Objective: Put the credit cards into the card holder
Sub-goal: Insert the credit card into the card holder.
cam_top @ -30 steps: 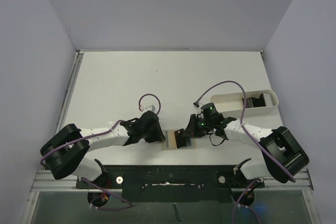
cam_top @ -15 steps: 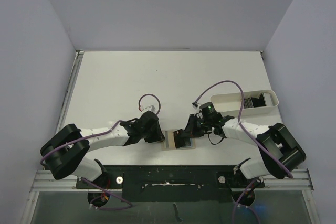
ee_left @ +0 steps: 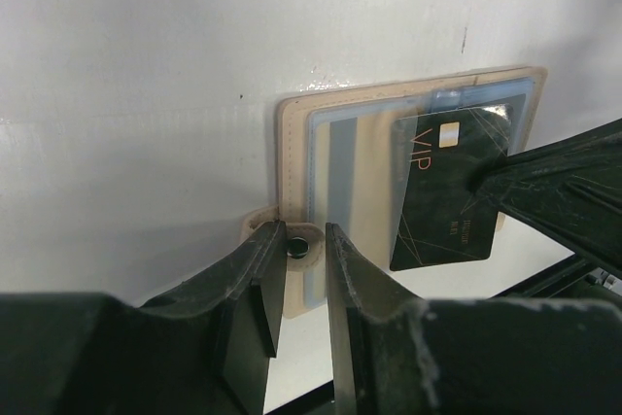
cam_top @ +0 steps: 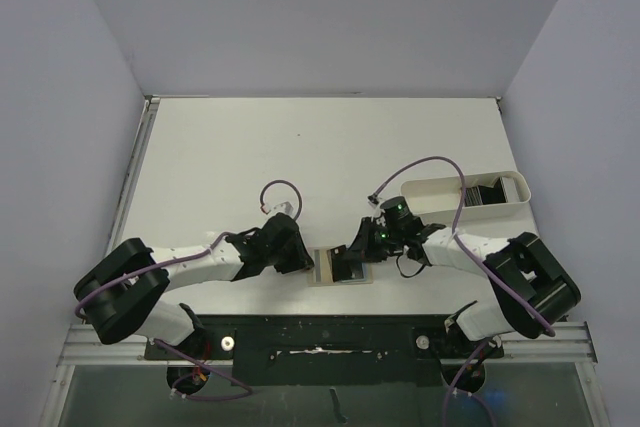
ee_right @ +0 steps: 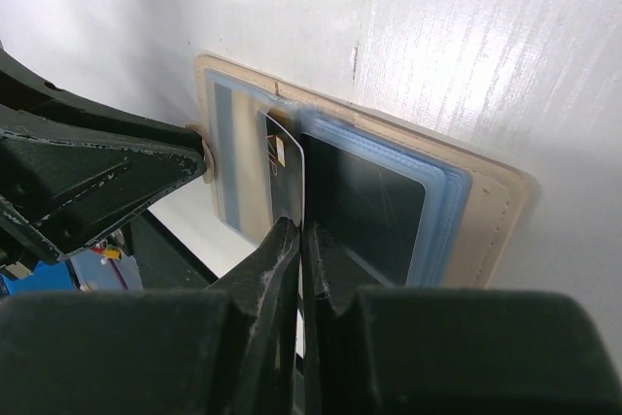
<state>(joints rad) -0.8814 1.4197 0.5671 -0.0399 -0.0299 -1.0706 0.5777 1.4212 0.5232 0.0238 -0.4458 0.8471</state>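
Tan leather card holder (ee_left: pixel 292 143) is lying open; left tool (ee_left: pixel 301 242) is pinching its snap tab (ee_left: pixel 255 223), right tool (ee_right: pixel 299 232) clamping a black credit card (ee_left: pixel 442 196).

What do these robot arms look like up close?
The left arm and right arm are white tubes with bulky black joints, each trailing a purple cable. The left gripper and right gripper have black wedge-shaped fingers. Green lights glow near the right wrist.

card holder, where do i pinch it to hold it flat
Take the snap tab on the left edge of the card holder, coming in low from the left: it lies open and flat, so only that tab juts out.
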